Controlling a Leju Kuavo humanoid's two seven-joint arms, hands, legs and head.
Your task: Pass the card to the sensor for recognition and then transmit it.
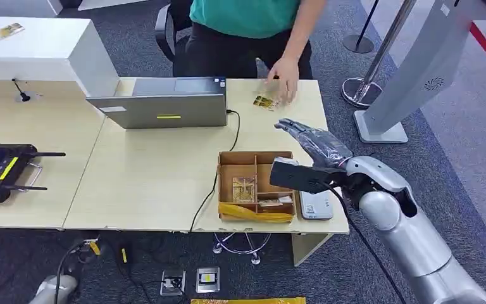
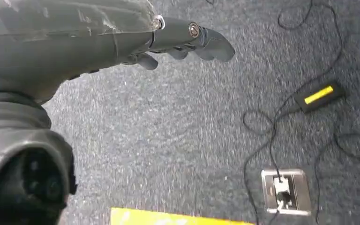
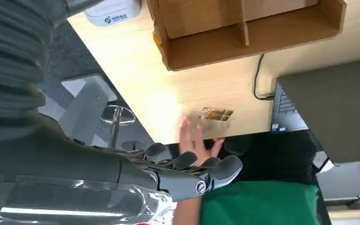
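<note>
- The right robot hand is hovering over the desk, fingers spread, holding nothing, probably waiting for the card.
- At its twelve o'clock, a person's hand is just beside the card.
- The left wrist view is showing the left robot hand, loosely apart, hanging above carpet.

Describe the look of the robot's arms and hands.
The right arm is glossy silver with rounded joint shells, a black cable along it and a dark box at the wrist. The right hand is dark grey. The left hand has dark grey fingers, visible screws and a ribbed cover.
</note>
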